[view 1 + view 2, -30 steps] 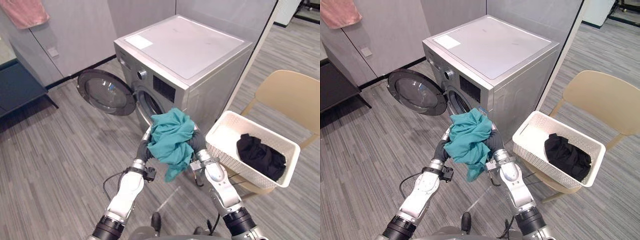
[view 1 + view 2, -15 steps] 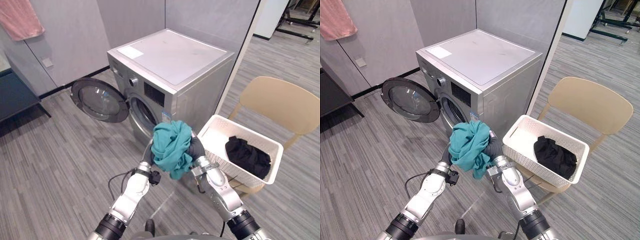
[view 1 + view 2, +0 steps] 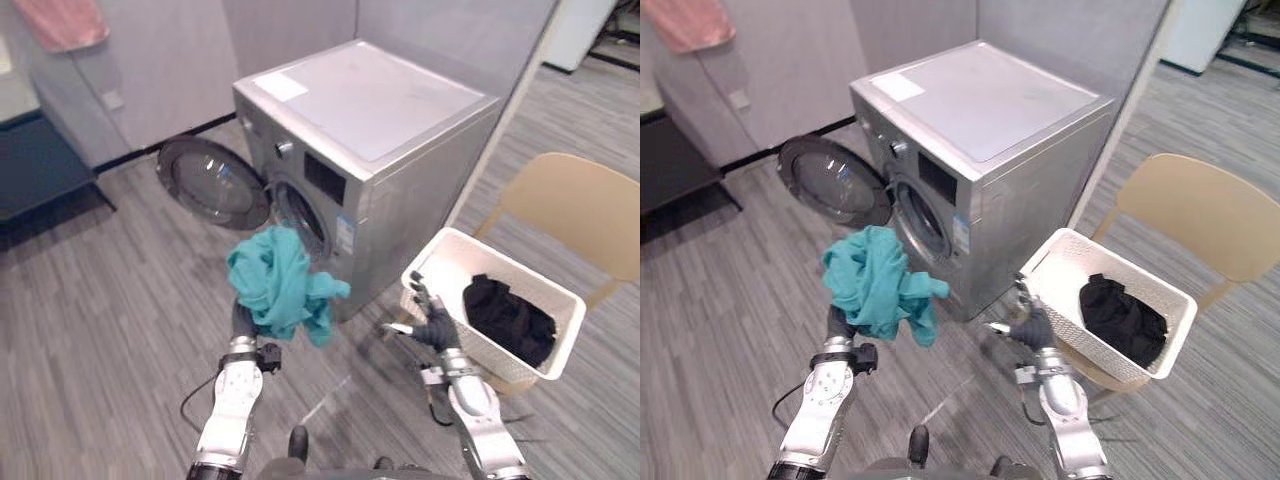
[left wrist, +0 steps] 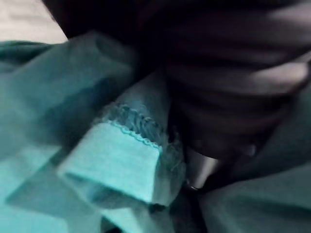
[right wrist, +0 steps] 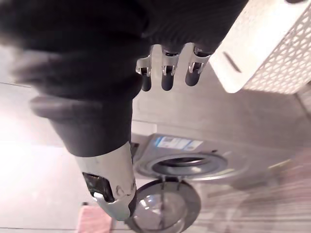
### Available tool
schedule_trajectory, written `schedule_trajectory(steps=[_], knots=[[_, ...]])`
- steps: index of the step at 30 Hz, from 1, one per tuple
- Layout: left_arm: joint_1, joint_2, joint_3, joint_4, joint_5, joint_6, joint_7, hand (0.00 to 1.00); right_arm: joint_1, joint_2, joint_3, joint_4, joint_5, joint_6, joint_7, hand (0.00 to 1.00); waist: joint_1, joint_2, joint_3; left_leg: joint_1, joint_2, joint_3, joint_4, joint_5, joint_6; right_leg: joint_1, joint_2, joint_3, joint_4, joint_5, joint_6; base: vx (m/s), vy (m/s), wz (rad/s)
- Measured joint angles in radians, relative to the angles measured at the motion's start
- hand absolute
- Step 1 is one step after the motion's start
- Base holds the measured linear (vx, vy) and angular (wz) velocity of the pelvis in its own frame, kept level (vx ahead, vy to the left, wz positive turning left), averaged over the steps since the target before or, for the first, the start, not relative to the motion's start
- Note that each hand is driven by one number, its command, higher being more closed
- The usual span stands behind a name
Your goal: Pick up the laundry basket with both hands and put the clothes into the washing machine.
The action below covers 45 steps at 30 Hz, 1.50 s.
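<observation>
Teal garment (image 3: pixel 280 285) bunched over the left hand (image 3: pixel 241 320), grip hidden, facing the washing machine (image 3: pixel 400 110) and its open door (image 3: pixel 212 185), probably for loading. Right hand (image 3: pixel 436 328), fingers spread and empty, beside the machine near the white laundry basket (image 3: pixel 455 275).

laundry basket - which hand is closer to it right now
Right. The right hand is open just beside the laundry basket, at its near corner. The left hand is farther off, in front of the washing machine, carrying the teal garment.
</observation>
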Motion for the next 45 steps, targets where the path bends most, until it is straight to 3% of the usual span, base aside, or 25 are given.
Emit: schedule_trajectory(steps=[1, 2, 3, 6, 9, 10, 12, 13, 14, 15, 19, 22, 23, 25, 26, 27, 29, 32, 34, 35, 37, 38, 41, 43, 45], knots=[[0.002, -0.001, 0.003, 0.000, 0.000, 0.000, -0.001, 1.00, 0.001, 0.003, -0.017, 0.023, -0.006, 0.001, -0.003, 0.00, -0.004, -0.007, 0.003, -0.012, 0.004, 0.070, 0.016, -0.016, 0.023, 0.003, -0.016, -0.028, -0.001, 0.001, 0.000, 0.08, 0.045, 1.27], [0.005, -0.010, 0.006, 0.000, -0.001, 0.000, -0.006, 1.00, -0.004, 0.000, -0.045, 0.083, -0.014, 0.004, -0.015, 0.00, -0.005, -0.018, 0.012, -0.043, 0.028, 0.228, 0.065, -0.022, 0.030, 0.003, -0.038, -0.073, 0.006, 0.001, 0.000, 0.15, 0.078, 1.21], [0.016, -0.021, 0.008, 0.000, -0.002, -0.001, -0.008, 1.00, -0.019, -0.016, -0.059, 0.156, -0.022, 0.021, -0.023, 0.00, 0.000, 0.008, 0.005, -0.050, 0.057, 0.356, 0.110, -0.020, 0.033, 0.008, -0.044, -0.103, 0.015, 0.001, 0.000, 0.17, 0.101, 1.08], [0.044, -0.024, 0.017, 0.003, -0.017, -0.001, -0.020, 1.00, -0.059, -0.011, -0.073, 0.307, -0.035, 0.040, -0.024, 0.00, 0.002, -0.001, 0.019, -0.045, 0.043, 0.363, 0.136, -0.007, -0.009, 0.031, -0.075, -0.116, 0.026, -0.007, 0.020, 0.19, 0.096, 0.59], [0.084, -0.024, 0.031, 0.017, -0.020, 0.002, -0.056, 1.00, -0.100, 0.019, -0.079, 0.491, -0.063, 0.054, -0.023, 0.00, 0.027, -0.029, 0.036, -0.043, -0.005, 0.348, 0.203, -0.098, -0.004, 0.061, -0.139, -0.119, 0.077, -0.024, 0.084, 0.17, 0.183, 0.39], [0.111, -0.025, 0.030, 0.028, -0.020, 0.005, -0.075, 1.00, -0.099, 0.018, -0.096, 0.555, -0.070, 0.074, -0.024, 0.00, 0.022, -0.026, 0.038, -0.037, -0.036, 0.314, 0.244, -0.160, 0.012, 0.054, -0.213, -0.101, 0.211, -0.034, 0.067, 0.24, 0.270, 0.63], [0.132, -0.024, 0.027, 0.029, -0.020, 0.009, -0.077, 1.00, -0.084, 0.015, -0.104, 0.582, -0.070, 0.092, -0.031, 0.00, 0.006, -0.030, 0.047, -0.014, -0.062, 0.276, 0.265, -0.193, 0.034, -0.019, -0.275, 0.019, 0.425, 0.012, -0.053, 0.24, 0.257, 0.69], [0.134, -0.017, 0.025, 0.031, -0.020, 0.008, -0.077, 1.00, -0.077, 0.017, -0.104, 0.608, -0.069, 0.096, -0.036, 0.00, -0.009, -0.013, 0.058, 0.008, -0.062, 0.241, 0.277, -0.209, 0.042, -0.072, -0.250, 0.142, 0.523, -0.010, -0.038, 0.23, 0.162, 0.80], [0.124, -0.002, 0.030, 0.045, -0.019, 0.009, -0.074, 1.00, -0.082, 0.023, -0.105, 0.628, -0.068, 0.103, -0.042, 0.00, -0.030, -0.007, 0.082, 0.044, -0.060, 0.198, 0.266, -0.215, 0.050, -0.119, -0.177, 0.241, 0.577, -0.070, -0.005, 0.30, 0.140, 0.92], [0.119, 0.018, 0.027, 0.050, -0.019, 0.012, -0.075, 1.00, -0.084, 0.025, -0.106, 0.641, -0.068, 0.104, -0.045, 0.00, -0.041, -0.010, 0.101, 0.087, -0.064, 0.172, 0.238, -0.217, 0.053, -0.170, -0.117, 0.282, 0.576, -0.100, -0.003, 0.29, 0.112, 0.74], [0.086, 0.031, -0.014, 0.076, -0.018, 0.016, -0.078, 1.00, -0.077, 0.024, -0.116, 0.647, -0.067, 0.110, -0.048, 0.00, -0.085, -0.010, 0.116, 0.193, -0.100, 0.109, 0.162, -0.230, 0.037, -0.327, -0.028, 0.256, 0.387, -0.088, 0.009, 0.34, 0.058, 0.66], [0.048, 0.035, -0.091, 0.092, -0.017, 0.016, -0.098, 1.00, -0.062, 0.024, -0.116, 0.644, -0.067, 0.109, -0.049, 0.00, -0.105, -0.024, 0.110, 0.258, -0.133, 0.081, 0.164, -0.281, -0.004, -0.371, -0.020, 0.215, 0.228, 0.004, -0.041, 0.54, -0.011, 0.77], [0.047, 0.035, -0.122, 0.093, -0.017, 0.016, -0.110, 1.00, -0.057, 0.027, -0.116, 0.641, -0.067, 0.110, -0.047, 0.00, -0.121, -0.023, 0.104, 0.281, -0.131, 0.072, 0.203, -0.313, -0.040, -0.346, -0.020, 0.208, 0.209, 0.074, -0.095, 0.65, -0.080, 0.83], [0.048, 0.013, -0.152, 0.100, -0.018, 0.020, -0.120, 1.00, -0.060, 0.033, -0.110, 0.609, -0.067, 0.116, -0.044, 0.00, -0.128, 0.004, 0.111, 0.217, -0.065, 0.145, 0.449, -0.335, -0.076, -0.268, 0.018, 0.177, 0.179, 0.086, -0.119, 0.67, -0.101, 0.34], [0.053, -0.003, -0.150, 0.100, -0.018, 0.022, -0.137, 1.00, -0.047, 0.034, -0.092, 0.539, -0.067, 0.115, -0.043, 0.00, -0.120, 0.017, 0.117, 0.139, 0.009, 0.204, 0.716, -0.298, -0.104, -0.193, 0.068, 0.185, 0.131, 0.073, -0.127, 0.66, -0.090, -0.56], [0.055, -0.017, -0.151, 0.098, -0.019, 0.023, -0.144, 1.00, -0.036, 0.032, -0.079, 0.473, -0.067, 0.110, -0.044, 0.00, -0.094, 0.020, 0.119, 0.082, 0.095, 0.234, 0.937, -0.249, -0.101, -0.125, 0.116, 0.222, 0.093, 0.058, -0.136, 0.66, -0.072, -0.78], [0.053, -0.020, -0.172, 0.091, -0.018, 0.024, -0.163, 1.00, -0.036, 0.034, -0.070, 0.401, -0.067, 0.102, -0.046, 0.00, -0.075, 0.008, 0.124, 0.016, 0.160, 0.248, 1.115, -0.275, -0.071, -0.029, 0.153, 0.288, 0.046, 0.033, -0.132, 0.57, -0.028, -0.91], [0.042, -0.040, -0.199, 0.082, -0.018, 0.024, -0.183, 1.00, -0.043, 0.034, -0.071, 0.377, -0.066, 0.097, -0.051, 0.00, -0.035, -0.019, 0.130, -0.087, 0.178, 0.249, 1.034, -0.318, -0.009, 0.034, 0.143, 0.430, 0.005, 0.021, -0.118, 0.49, 0.101, -1.22], [0.040, -0.036, -0.203, 0.083, -0.017, 0.024, -0.184, 1.00, -0.052, 0.044, -0.068, 0.391, -0.067, 0.102, -0.056, 0.00, -0.026, -0.018, 0.133, -0.125, 0.145, 0.188, 0.898, -0.318, -0.010, 0.053, 0.124, 0.499, -0.001, 0.015, -0.106, 0.28, 0.189, -1.22], [0.040, -0.035, -0.205, 0.086, -0.013, 0.025, -0.183, 1.00, -0.060, 0.055, -0.070, 0.408, -0.067, 0.106, -0.067, 0.00, -0.030, -0.028, 0.139, -0.144, 0.109, 0.104, 0.772, -0.313, -0.018, 0.060, 0.105, 0.553, 0.003, 0.004, -0.078, 0.32, 0.316, -1.47], [0.038, -0.040, -0.208, 0.099, -0.006, 0.024, -0.181, 1.00, -0.058, 0.053, -0.069, 0.432, -0.067, 0.106, -0.070, 0.00, -0.028, -0.012, 0.136, -0.127, 0.079, -0.040, 0.548, -0.262, -0.082, 0.061, 0.096, 0.642, 0.027, -0.028, -0.016, 0.32, 0.426, -1.63], [0.034, -0.056, -0.219, 0.130, 0.002, 0.025, -0.176, 1.00, -0.057, 0.039, -0.072, 0.449, -0.068, 0.108, -0.079, 0.00, -0.027, 0.043, 0.129, -0.094, 0.111, -0.116, 0.436, -0.149, -0.164, 0.050, 0.130, 0.717, 0.067, -0.078, 0.047, 0.30, 0.537, -1.57], [0.014, -0.008, -0.218, 0.171, 0.002, 0.040, -0.175, 1.00, -0.036, 0.099, -0.055, 0.464, -0.068, 0.113, -0.084, 0.00, -0.028, -0.048, 0.111, -0.060, 0.083, 0.040, 0.484, -0.231, -0.111, 0.027, 0.056, 0.812, 0.083, -0.076, 0.084, 0.23, 0.402, -1.29], [0.022, -0.004, -0.219, 0.168, 0.002, 0.040, -0.175, 1.00, -0.029, 0.108, -0.047, 0.465, -0.068, 0.113, -0.084, 0.00, -0.031, -0.067, 0.100, -0.027, 0.086, 0.129, 0.483, -0.261, -0.085, 0.013, 0.028, 0.816, 0.061, -0.034, 0.105, 0.17, 0.289, -1.41], [0.022, 0.013, -0.213, 0.163, 0.001, 0.040, -0.175, 1.00, -0.054, 0.107, -0.028, 0.489, -0.069, 0.107, -0.084, 0.00, -0.028, -0.066, 0.100, 0.057, 0.102, 0.273, 0.418, -0.276, -0.072, -0.035, -0.004, 0.700, 0.079, 0.028, 0.105, 0.11, 0.226, -1.73]])
